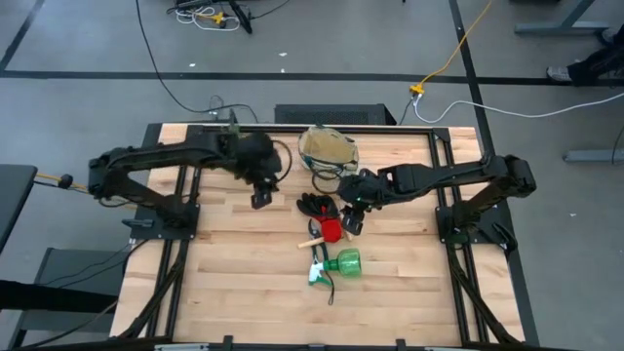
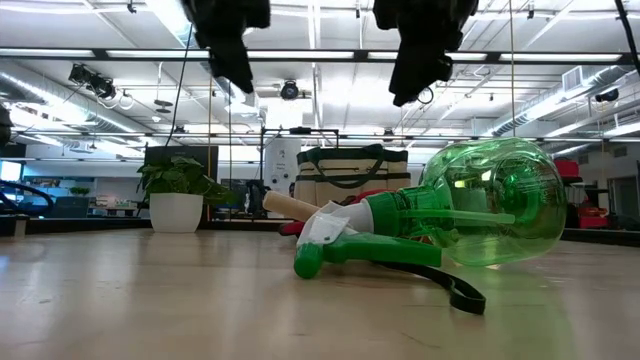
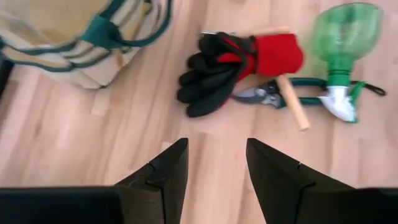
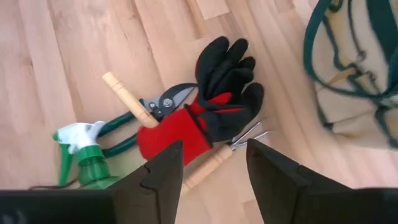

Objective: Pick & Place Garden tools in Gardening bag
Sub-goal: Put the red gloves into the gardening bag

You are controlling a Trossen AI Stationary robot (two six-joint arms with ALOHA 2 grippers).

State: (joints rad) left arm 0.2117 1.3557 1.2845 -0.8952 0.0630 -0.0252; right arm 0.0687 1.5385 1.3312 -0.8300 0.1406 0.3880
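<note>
**Both claws hanging part open, only the right over the tool pile**

The tools are lying in a heap near the middle of the desk point(image 1: 234, 283), none of them in the bag point(image 1: 328, 148) yet. The bag is sitting toward the far edge, its green handles flopped over the opening. Just beside it the black gloves point(image 1: 317, 206) are lying with their red cuffs over a wooden-handled tool point(image 4: 211, 163). The shears point(image 4: 163, 99) are poking out from under that cloth, blades parted a little, green handles running toward the bottle point(image 1: 341, 263). The bottle is lying on its side, white trigger point(image 3: 342, 104) pointing away from the gloves, at the near end of the heap.

The right claw point(image 1: 352, 222) is hovering directly above the gloves and red cuffs, fingers point(image 4: 163, 174) standing apart, pinching nothing. The left claw point(image 1: 261, 198) is hanging off to the side of the heap, over bare wood to the left of bag and gloves, also part open and gripping nothing.

A potted plant point(image 2: 177, 192) is standing at the far end of the desk.
</note>
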